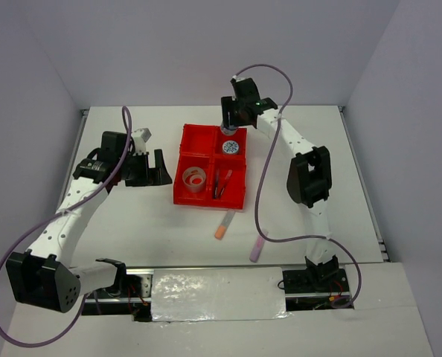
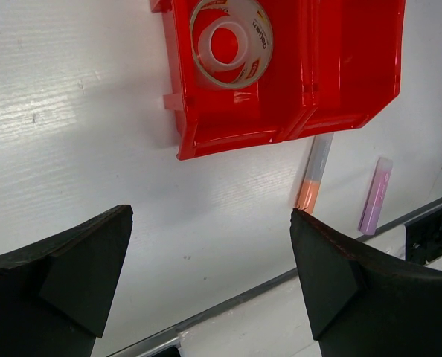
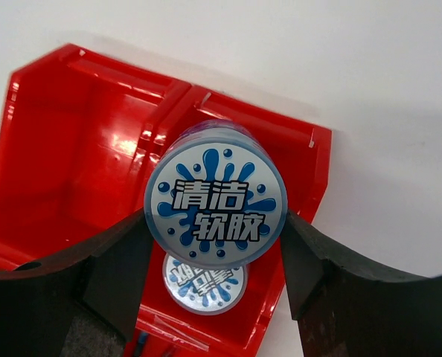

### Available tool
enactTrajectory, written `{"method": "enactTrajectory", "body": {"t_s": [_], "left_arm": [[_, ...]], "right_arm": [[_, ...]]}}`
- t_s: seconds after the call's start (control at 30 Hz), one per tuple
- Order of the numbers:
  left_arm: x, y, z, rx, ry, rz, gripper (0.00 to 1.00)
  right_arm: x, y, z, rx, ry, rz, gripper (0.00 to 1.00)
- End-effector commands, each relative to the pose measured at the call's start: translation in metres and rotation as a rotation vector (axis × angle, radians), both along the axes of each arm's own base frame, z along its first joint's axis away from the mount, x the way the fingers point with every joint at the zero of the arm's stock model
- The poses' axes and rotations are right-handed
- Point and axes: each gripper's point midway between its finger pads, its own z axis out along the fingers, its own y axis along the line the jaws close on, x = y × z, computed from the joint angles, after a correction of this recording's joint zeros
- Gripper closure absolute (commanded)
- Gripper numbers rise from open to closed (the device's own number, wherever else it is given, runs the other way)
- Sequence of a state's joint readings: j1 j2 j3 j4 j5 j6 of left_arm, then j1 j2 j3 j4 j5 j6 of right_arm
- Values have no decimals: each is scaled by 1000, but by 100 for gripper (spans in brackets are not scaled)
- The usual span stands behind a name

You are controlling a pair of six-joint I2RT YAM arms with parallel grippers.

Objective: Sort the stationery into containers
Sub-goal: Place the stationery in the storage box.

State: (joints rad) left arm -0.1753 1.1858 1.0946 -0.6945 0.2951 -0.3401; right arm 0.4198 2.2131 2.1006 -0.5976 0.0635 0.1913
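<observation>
- Two blue-white jars show. The held jar (image 3: 215, 195), a squat cylinder with a glossy printed splash label, is clamped between the black fingers of the right gripper (image 1: 231, 128). It hangs over the upper-right compartment of the shiny red plastic tray (image 1: 199, 140).
- The second jar (image 3: 205, 282) lies flat in that compartment.
- A clear tape ring (image 2: 228, 41) sits in the lower-left compartment, and thin pens (image 1: 222, 182) lie in the lower-right.
- The left gripper (image 2: 210, 216) is left of the tray, its matte wedge-shaped jaws spread wide and empty.
- The orange highlighter (image 1: 222, 227) and purple highlighter (image 1: 257, 246) lie loose on the white table (image 1: 154, 230) below the tray.
</observation>
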Motion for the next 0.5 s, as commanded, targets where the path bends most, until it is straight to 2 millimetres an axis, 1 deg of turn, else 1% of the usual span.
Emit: {"method": "enactTrajectory", "body": {"t_s": [0.0, 0.2, 0.3, 0.33, 0.37, 0.4, 0.43, 0.47], "left_arm": [[1, -6, 10, -27, -43, -29, 1], [3, -5, 9, -13, -42, -32, 1], [4, -5, 6, -11, -32, -36, 1], [4, -5, 6, -12, -32, -35, 1], [4, -5, 6, -11, -33, -38, 1], [5, -5, 6, -12, -34, -37, 1], [5, -5, 6, -12, -32, -37, 1], [5, -5, 6, -9, -34, -34, 1]], "right_arm": [[11, 6, 20, 25, -50, 29, 100], [4, 11, -6, -5, 11, 42, 100], [4, 11, -14, -18, 27, 33, 100], [4, 11, -16, -21, 32, 31, 98], [3, 11, -18, -23, 39, 26, 94], [3, 10, -19, -25, 42, 22, 87], [4, 9, -19, -25, 42, 19, 62], [3, 11, -18, -24, 40, 20, 51]]}}
